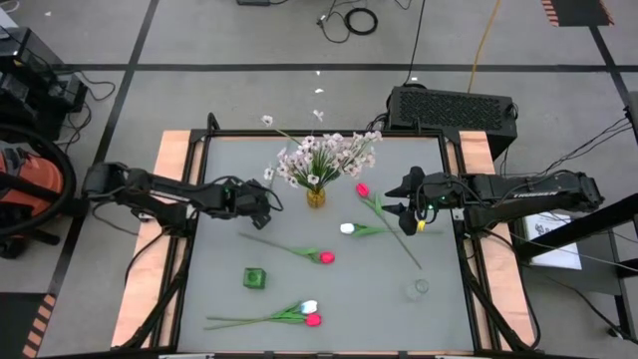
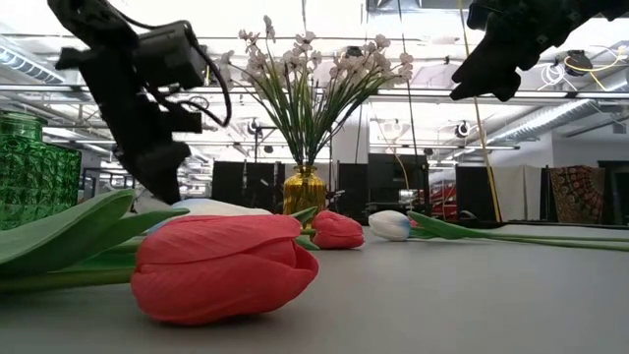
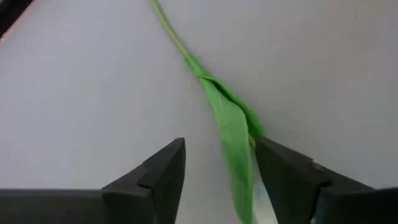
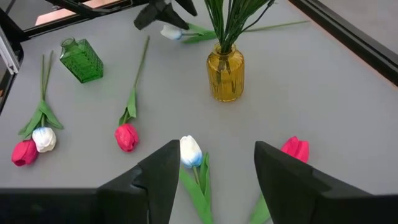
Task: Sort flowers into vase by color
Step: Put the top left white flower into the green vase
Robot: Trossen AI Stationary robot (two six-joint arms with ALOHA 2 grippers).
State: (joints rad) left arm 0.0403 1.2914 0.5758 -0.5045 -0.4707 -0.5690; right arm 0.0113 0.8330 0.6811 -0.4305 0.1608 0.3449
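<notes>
A white tulip (image 4: 171,31) lies on the table left of the yellow vase (image 1: 316,196), which holds a spray of pale blossoms (image 1: 329,152). My left gripper (image 3: 217,168) is open just above that tulip and points steeply down, its fingers astride the tulip's green leaf (image 3: 233,130) and stem (image 3: 174,34). My right gripper (image 4: 211,162) hangs open above the table's right part, over a white tulip (image 4: 189,151) and a pink tulip (image 4: 294,149). Another pink tulip (image 1: 326,257) lies mid-table. A white and pink pair (image 1: 311,313) lies near the front edge. My left gripper has the white tulip's leaf (image 3: 249,134) close against one finger (image 3: 280,168), with an open gap to the other finger. I cannot tell whether that finger touches the leaf. The flower lies flat on the table.
A green glass vase (image 1: 255,277) stands front left and a clear glass vase (image 1: 419,289) front right. Wooden rails (image 1: 174,160) border the table left and right.
</notes>
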